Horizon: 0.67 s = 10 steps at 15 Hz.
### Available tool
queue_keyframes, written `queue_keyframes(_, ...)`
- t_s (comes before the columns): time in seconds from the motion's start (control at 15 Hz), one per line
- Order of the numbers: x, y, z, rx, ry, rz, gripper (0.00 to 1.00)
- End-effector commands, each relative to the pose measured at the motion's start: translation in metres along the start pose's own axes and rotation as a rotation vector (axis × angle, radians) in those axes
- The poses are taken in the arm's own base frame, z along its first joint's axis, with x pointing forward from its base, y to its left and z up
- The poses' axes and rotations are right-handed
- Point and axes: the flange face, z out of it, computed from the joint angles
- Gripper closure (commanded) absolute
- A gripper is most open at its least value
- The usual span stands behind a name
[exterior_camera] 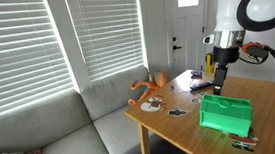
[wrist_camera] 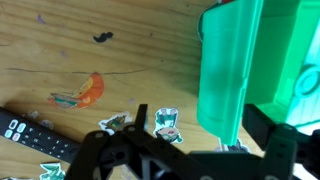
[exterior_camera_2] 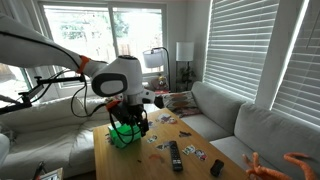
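My gripper hangs just above a green plastic basket on the wooden table. It also shows over the basket in an exterior view. In the wrist view the two black fingers are spread wide, with the near wall of the green basket between them. Nothing is held. Small picture stickers lie on the wood under the fingers.
A black remote control lies on the table among several stickers. An orange toy rests at the table's edge by the grey sofa. Window blinds stand behind it.
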Motion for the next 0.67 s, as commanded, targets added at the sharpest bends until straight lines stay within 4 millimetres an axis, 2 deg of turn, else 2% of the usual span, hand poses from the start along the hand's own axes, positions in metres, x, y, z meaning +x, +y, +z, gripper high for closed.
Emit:
queue_keyframes(0.0, -0.001, 0.001, -0.014, -0.012, 0.02, 0.003, 0.0)
queue_keyframes(0.13, 0.0, -0.007, -0.016, 0.031, 0.022, -0.001, 0.0)
queue_keyframes(0.6, 0.006, -0.052, -0.01, 0.111, -0.039, -0.011, 0.0)
